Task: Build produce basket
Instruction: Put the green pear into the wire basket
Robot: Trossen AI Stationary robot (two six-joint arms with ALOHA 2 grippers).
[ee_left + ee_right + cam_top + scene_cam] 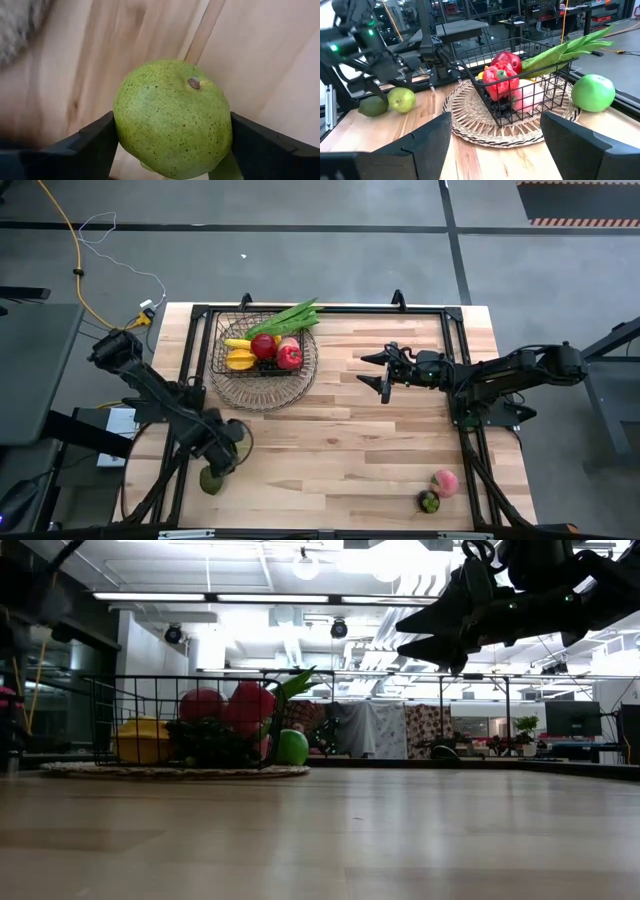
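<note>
The basket [262, 358] stands at the far left of the table. It holds red, yellow and pink produce [265, 348] and long green leafy stalks [292, 316]. A green apple [592, 92] lies beside its rim. At the near left my left gripper [214, 470] points down, shut on a speckled green pear [172, 117]. The right wrist view shows two green fruits [402, 99] [374, 106] under that gripper. My right gripper [385, 373] hovers open and level, right of the basket, pointing at it with nothing between its fingers. My left gripper has the green pear between its two fingers [90, 147], one against each side [120, 125] of the fruit's widest part. The fingers come from above, pointing down. The pear's stem end [194, 83] faces up. Whether it is clear of the table I cannot tell.
A pink peach [445, 482] and a small dark green-purple piece [428, 501] lie near the table's front right corner. A black frame [455, 340] runs along the table's far and side edges. Bare wood lies across the middle.
</note>
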